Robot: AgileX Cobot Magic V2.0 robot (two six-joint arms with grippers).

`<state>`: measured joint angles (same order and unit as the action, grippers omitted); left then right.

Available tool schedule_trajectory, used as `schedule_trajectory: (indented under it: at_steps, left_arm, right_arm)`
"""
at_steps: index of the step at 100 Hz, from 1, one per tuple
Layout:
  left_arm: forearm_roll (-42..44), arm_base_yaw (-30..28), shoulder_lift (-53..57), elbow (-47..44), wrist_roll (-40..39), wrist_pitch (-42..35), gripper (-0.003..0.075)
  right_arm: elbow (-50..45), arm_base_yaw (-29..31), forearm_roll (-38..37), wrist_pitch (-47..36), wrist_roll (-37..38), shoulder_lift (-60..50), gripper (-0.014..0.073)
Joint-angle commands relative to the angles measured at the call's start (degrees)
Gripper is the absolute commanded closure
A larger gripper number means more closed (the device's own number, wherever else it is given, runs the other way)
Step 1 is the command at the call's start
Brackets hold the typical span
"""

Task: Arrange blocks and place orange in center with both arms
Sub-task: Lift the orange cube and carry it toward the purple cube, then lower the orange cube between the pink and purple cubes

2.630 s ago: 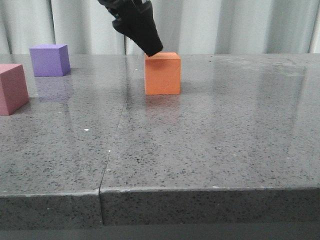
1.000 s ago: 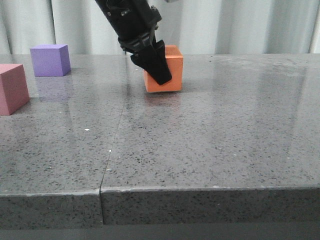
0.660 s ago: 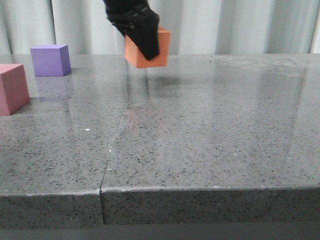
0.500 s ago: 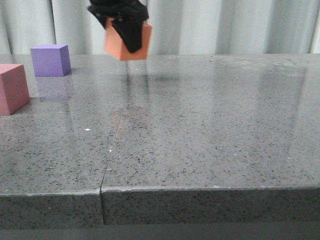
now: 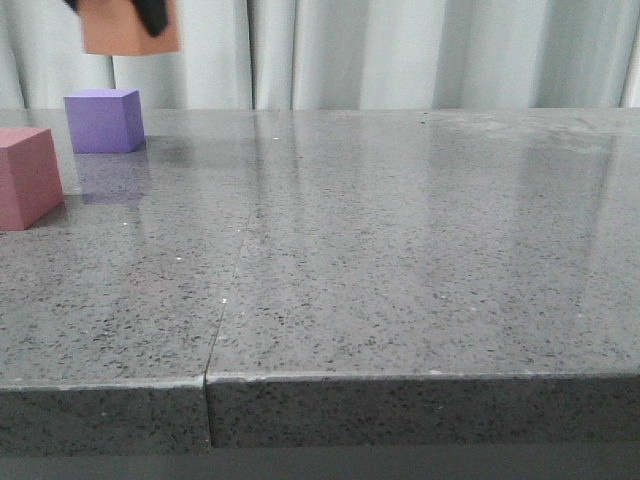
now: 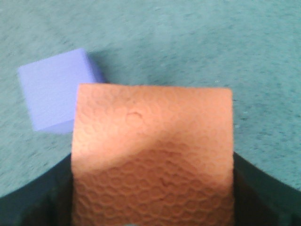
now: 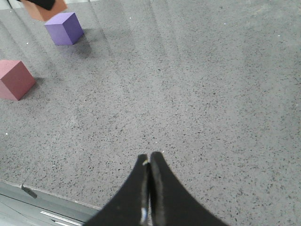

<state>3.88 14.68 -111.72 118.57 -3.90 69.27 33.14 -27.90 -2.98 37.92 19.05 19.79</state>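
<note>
At the far left of the front frame the pink cube (image 5: 27,177) sits on the desk (image 5: 400,250), with the purple cube (image 5: 103,120) behind it in the upper left. Just above the purple one, at the top-left edge, my left hand (image 5: 150,12) grips the orange cube (image 5: 128,30) clear of the desk, its fingers pressed against the cube's two sides. Lower centre in its own wrist frame, my right hand (image 7: 149,162) hangs over bare desk, fingertips pressed together and holding nothing.
</note>
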Motion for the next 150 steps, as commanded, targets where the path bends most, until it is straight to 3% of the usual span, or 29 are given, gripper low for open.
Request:
schedule_trajectory:
  at_steps: [1, 45, 103, 150]
  left_arm:
    - [-1.48, -1.73, 4.73, 1.82, -1.12, -0.68, 0.0407]
    - [3.42, -4.04, 8.73, -4.62, -7.21, -1.51, 0.0407]
    - [3.66, -4.04, 11.33, -24.26, -13.20, -18.47, 0.0407]
    - [5.85, -4.19, 8.96, -28.83, -16.15, -23.34, 0.0407]
  right_arm:
    - [1.53, 0.16, -0.79, -4.65, -0.44, 0.38, 0.0631]
    - [1.53, 0.16, -0.79, -4.65, -0.44, 0.38, 0.0631]
    - [1.53, 0.16, -0.79, -4.65, -0.44, 0.38, 0.0631]
    - [1.53, 0.16, -0.79, -4.65, -0.44, 0.38, 0.0631]
